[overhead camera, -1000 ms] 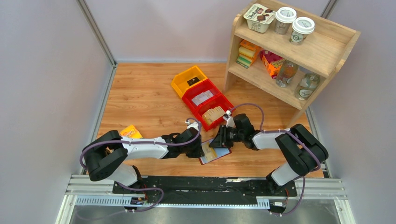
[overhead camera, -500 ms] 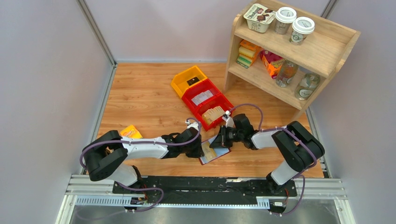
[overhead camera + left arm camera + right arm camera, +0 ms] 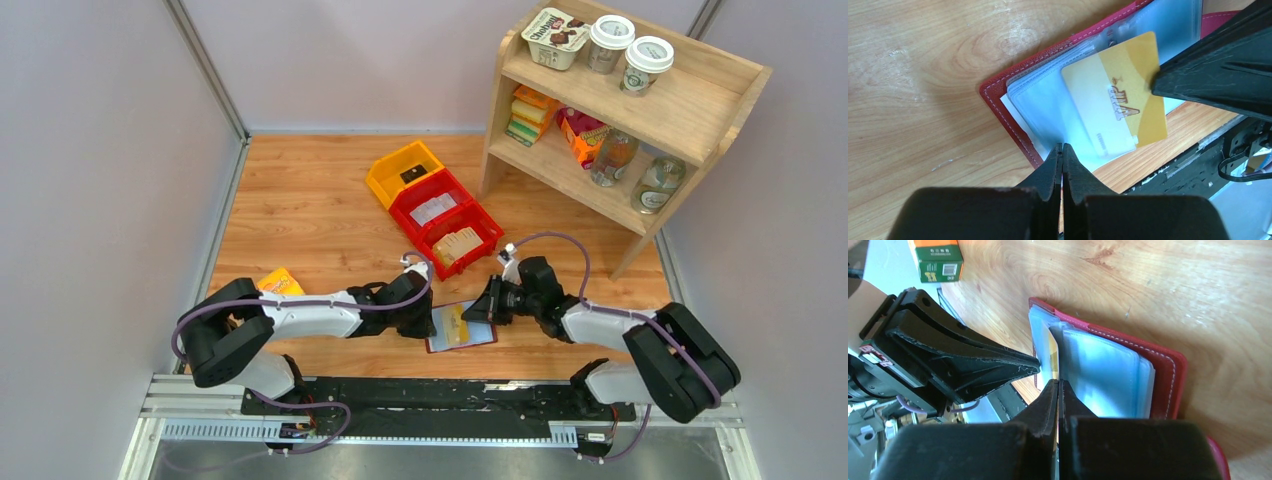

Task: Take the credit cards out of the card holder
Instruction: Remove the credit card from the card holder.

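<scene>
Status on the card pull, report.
Left gripper shut, tips pinning card holder edge. Right gripper shut on yellow card, card partly out. Nothing in the way.

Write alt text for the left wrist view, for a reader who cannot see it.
A yellow credit card sticks partway out of the pale blue sleeves of an open maroon card holder on a wooden table, its edge pinched by the right gripper. The left gripper, fingers shut, rests its tips on the holder's near edge.
</scene>
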Available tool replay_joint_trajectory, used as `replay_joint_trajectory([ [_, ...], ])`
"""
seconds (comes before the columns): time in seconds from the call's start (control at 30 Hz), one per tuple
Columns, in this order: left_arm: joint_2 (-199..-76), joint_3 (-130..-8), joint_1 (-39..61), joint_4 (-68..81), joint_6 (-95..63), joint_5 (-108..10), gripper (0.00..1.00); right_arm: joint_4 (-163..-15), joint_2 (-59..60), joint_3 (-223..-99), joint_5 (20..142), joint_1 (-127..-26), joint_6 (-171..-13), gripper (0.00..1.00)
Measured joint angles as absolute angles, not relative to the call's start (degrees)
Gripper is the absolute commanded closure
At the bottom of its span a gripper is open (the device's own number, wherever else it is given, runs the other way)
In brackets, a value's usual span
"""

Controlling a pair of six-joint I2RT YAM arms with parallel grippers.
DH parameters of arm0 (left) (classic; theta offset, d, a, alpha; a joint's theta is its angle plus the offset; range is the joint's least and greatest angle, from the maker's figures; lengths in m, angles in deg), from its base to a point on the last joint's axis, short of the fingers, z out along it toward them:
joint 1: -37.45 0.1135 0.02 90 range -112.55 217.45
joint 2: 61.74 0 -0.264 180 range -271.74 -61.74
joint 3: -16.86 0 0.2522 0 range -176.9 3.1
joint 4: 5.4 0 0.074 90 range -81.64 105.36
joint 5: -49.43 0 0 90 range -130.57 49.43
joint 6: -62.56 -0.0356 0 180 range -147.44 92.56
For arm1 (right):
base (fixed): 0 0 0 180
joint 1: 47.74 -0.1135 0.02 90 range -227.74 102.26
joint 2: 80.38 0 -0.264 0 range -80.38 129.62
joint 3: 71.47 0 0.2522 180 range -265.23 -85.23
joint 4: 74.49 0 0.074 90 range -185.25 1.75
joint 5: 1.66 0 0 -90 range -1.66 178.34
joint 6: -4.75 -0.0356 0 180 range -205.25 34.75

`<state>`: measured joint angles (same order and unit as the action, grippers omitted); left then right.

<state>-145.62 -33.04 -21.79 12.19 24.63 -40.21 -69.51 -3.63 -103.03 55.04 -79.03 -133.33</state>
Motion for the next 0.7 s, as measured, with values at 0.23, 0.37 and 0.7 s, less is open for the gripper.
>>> replay_joint_trajectory([
  [0.23,-146.5,-34.7,-21.7,14.1,23.0,-40.6,1.0,-72.2,-6.6,-102.0,58.3,-79.0,-134.3,0.82],
  [0.37,-146.7,-34.9,-21.7,14.3,22.3,-41.0,1.0,-71.3,-1.7,-102.1,57.3,-79.0,-134.7,0.73],
  [0.7,-146.7,-35.0,-21.7,14.3,22.1,-41.3,1.0,-68.2,3.3,-104.0,53.6,-78.7,-135.0,0.98],
])
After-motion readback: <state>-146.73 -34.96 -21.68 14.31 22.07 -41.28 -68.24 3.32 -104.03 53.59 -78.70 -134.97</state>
